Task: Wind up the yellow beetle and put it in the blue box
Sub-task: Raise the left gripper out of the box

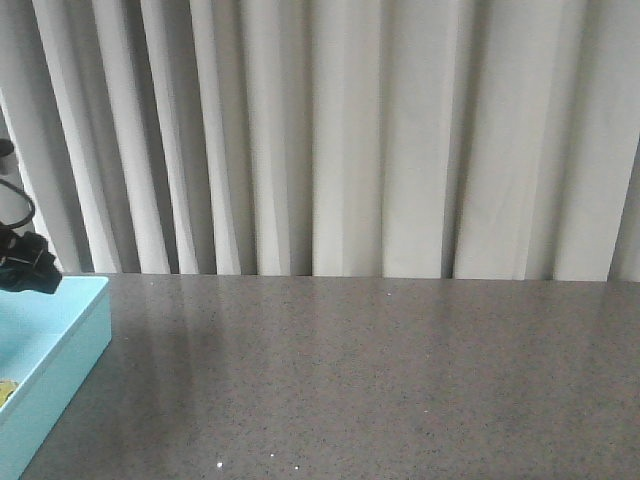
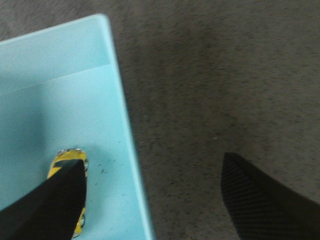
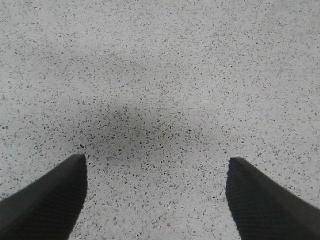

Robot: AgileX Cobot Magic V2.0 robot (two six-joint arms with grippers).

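The yellow beetle (image 2: 80, 162) lies on the floor of the blue box (image 2: 65, 100), partly hidden behind one finger of my left gripper (image 2: 152, 172). That gripper is open and empty, high above the box's side wall, one finger over the box and the other over the table. In the front view the box (image 1: 70, 345) sits at the far left edge, with a sliver of yellow (image 1: 5, 390) inside it and part of the left arm (image 1: 25, 265) above. My right gripper (image 3: 156, 172) is open and empty over bare speckled tabletop.
The grey speckled table (image 1: 380, 380) stretches right of the box. A pleated white curtain (image 1: 350, 130) hangs behind the table's far edge.
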